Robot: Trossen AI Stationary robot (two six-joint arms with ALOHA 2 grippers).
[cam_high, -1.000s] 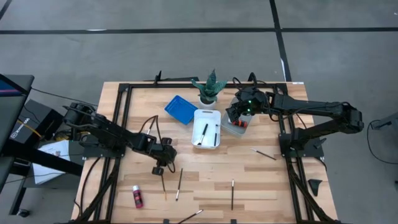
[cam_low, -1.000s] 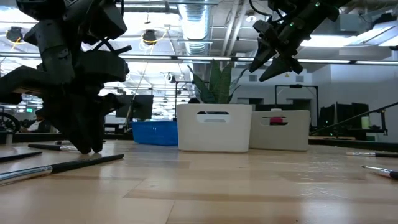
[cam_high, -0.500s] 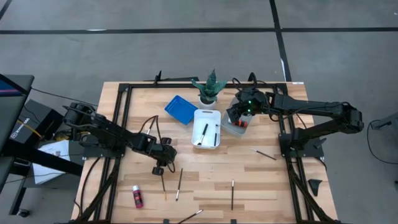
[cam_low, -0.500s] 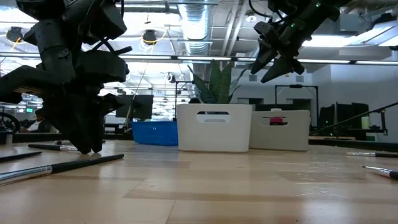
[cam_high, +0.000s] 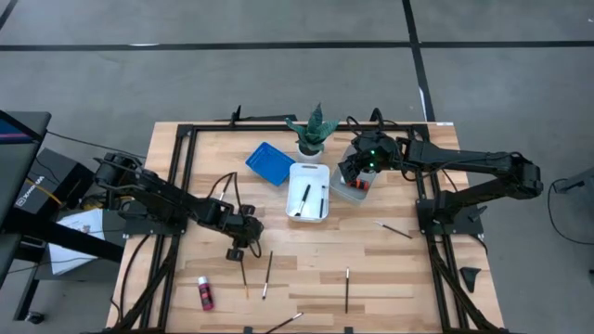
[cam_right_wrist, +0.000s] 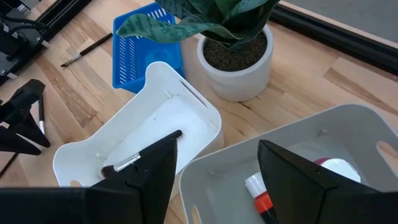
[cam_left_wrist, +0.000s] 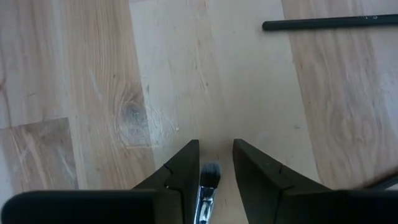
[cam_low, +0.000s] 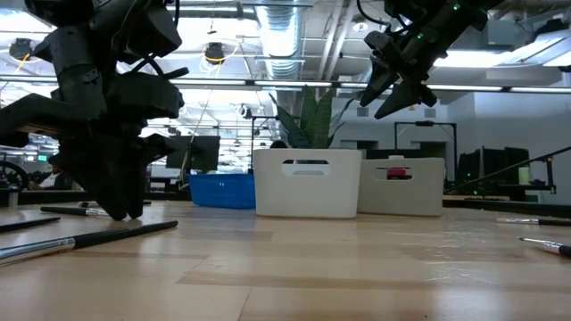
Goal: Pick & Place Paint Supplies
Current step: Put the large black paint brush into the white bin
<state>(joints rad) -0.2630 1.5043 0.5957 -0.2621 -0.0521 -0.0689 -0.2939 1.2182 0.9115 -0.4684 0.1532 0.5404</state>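
Left gripper: the left gripper point(cam_high: 239, 252) sits low at the near-left part of the table point(cam_high: 371, 269), its fingers point(cam_left_wrist: 186, 165) standing either side of a paintbrush point(cam_left_wrist: 207, 186) whose bristle head shows between them in the left wrist view; a sliver of gap shows on each side, so I cannot tell whether the brush is truly pinched or only straddled.

Right gripper: the right gripper point(cam_high: 353, 174) hangs spread wide and empty above the grey tray point(cam_right_wrist: 348, 134), where a white-capped red bottle point(cam_right_wrist: 264, 199) lies.

Trays: the white tray point(cam_high: 309, 191) just beside the grey one holds two brushes in the high view; the blue tray point(cam_high: 270, 162) and potted plant point(cam_high: 311, 130) stand behind.

Supplies remaining: a red bottle point(cam_high: 205, 293) lies near the front-left edge; loose brushes point(cam_high: 346, 289) are scattered along the front of the table, another point(cam_high: 393, 228) lies by the right arm's base.

Step in hand: judged as the left arm picking up a brush off the wood.

Doing it well: squeeze fully onto the thin handle before lifting, keep the tips pressed close to the wood so the brush cannot roll out, then rise straight up and check that it hangs level.

Risk: a shallow pinch near the bristles could let the handle swing and slip out on the way to the white tray.
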